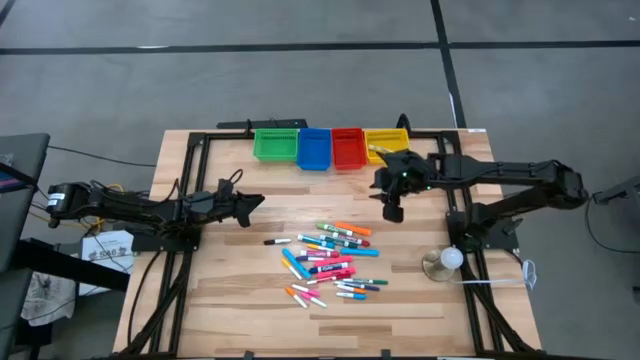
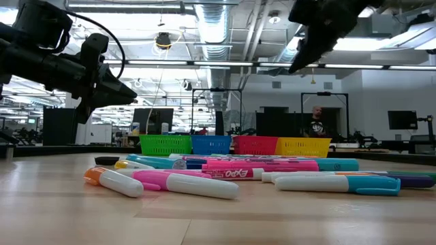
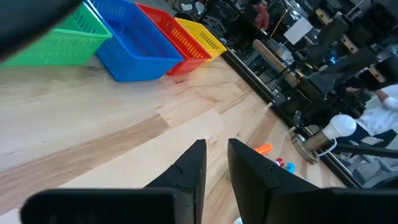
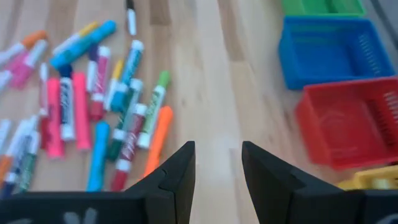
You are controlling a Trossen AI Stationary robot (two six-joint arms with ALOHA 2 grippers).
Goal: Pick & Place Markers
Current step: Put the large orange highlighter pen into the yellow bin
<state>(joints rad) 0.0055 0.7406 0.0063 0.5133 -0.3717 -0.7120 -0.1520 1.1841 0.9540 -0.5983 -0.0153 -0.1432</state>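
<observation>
Several markers (image 1: 330,258) in pink, orange, blue, green and white lie flat in a loose heap on the wooden table's middle; they also show as markers (image 4: 93,106) in the right wrist view. My right gripper (image 1: 392,208) hangs above the table between the heap and the red bin (image 1: 348,147), slanting down, open and empty (image 4: 217,163). My left gripper (image 1: 254,203) is in motion to the left of the heap, nearly level, with a narrow gap between its fingers (image 3: 216,163) and nothing in it.
Green (image 1: 275,143), blue (image 1: 314,147), red and yellow (image 1: 386,141) bins stand in a row at the far edge. A white bulb on a round brass base (image 1: 446,260) sits right of the heap. One black marker (image 1: 276,241) lies apart on the heap's left.
</observation>
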